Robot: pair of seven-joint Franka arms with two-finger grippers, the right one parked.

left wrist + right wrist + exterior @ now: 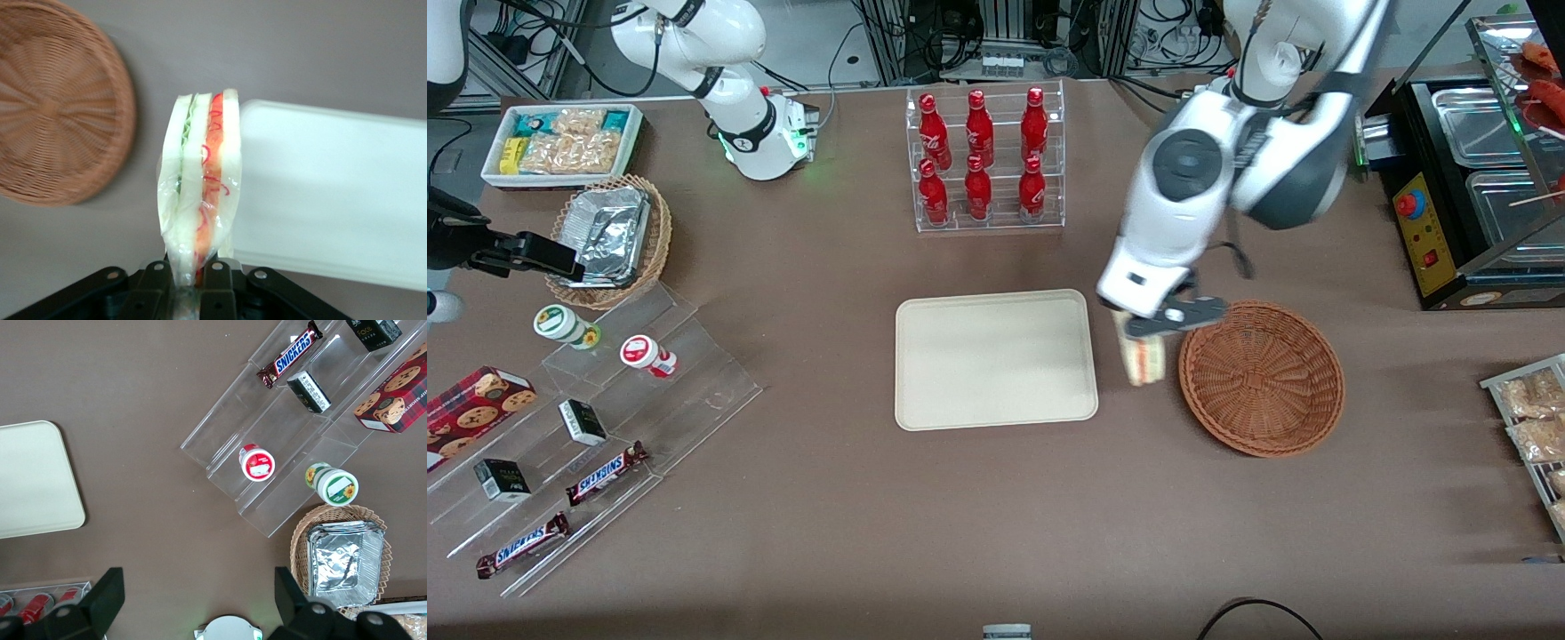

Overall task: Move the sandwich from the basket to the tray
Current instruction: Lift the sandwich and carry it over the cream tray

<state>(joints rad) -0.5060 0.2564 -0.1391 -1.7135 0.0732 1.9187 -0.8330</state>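
Front view: one pincer (1149, 327) clamps one sandwich (1144, 360) above the table (996, 516), between one tray (996, 360) and one basket (1263, 378); six red bottles (978, 156) in a rack | Left wrist view: pincer (189, 280) shut on sandwich (200, 190); basket (57, 107) holds nothing, tray (333, 193) bare | Right wrist view: one tray (33, 480), two lidded cups (257, 462).

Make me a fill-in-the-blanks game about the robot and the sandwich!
1. The gripper is shut on the ____.
2. The sandwich hangs between the basket and the ____.
3. The basket has ____ inside it.
4. The bottles in the clear rack are colored ____.

Missing words: sandwich; tray; nothing; red
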